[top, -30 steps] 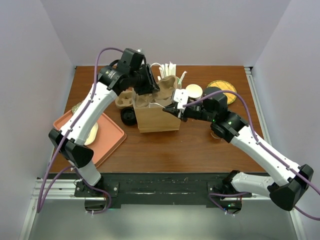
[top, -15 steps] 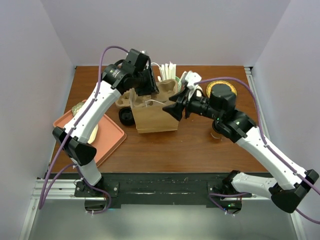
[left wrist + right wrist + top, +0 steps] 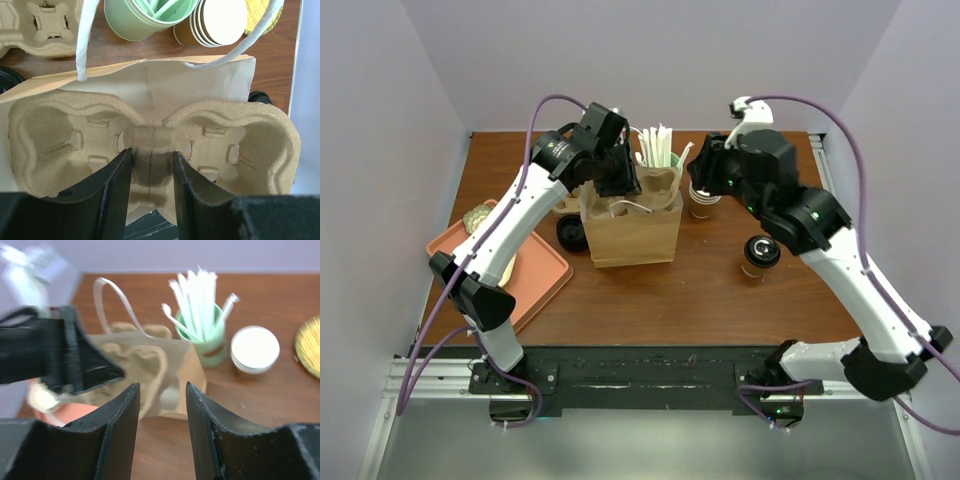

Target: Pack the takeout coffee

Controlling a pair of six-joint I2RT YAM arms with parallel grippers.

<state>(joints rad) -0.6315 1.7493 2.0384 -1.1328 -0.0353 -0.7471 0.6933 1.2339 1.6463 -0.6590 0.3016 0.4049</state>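
The takeout coffee (image 3: 761,252), a small brown cup with a black lid, stands on the table right of the brown paper bag (image 3: 630,232). My left gripper (image 3: 617,172) is shut on the centre ridge of a two-cup cardboard carrier (image 3: 150,145), which sits across the bag's open mouth (image 3: 200,85). My left gripper (image 3: 152,160) pinches that ridge between both fingers. My right gripper (image 3: 700,188) hangs open above the table, right of the bag and apart from it. My right gripper (image 3: 162,395) has nothing between its fingers; the bag (image 3: 186,371) lies below and beyond it.
A green cup of straws (image 3: 658,152) and a stack of white-topped cups (image 3: 255,350) stand behind the bag. A loose black lid (image 3: 572,232) and a second carrier (image 3: 565,200) lie left of the bag. An orange tray (image 3: 535,275) is at the left. A yellow disc (image 3: 307,345) lies at the back right.
My right gripper has opened, left the bag's right edge and swung up and back to the right. The left gripper keeps its hold on the carrier over the bag.
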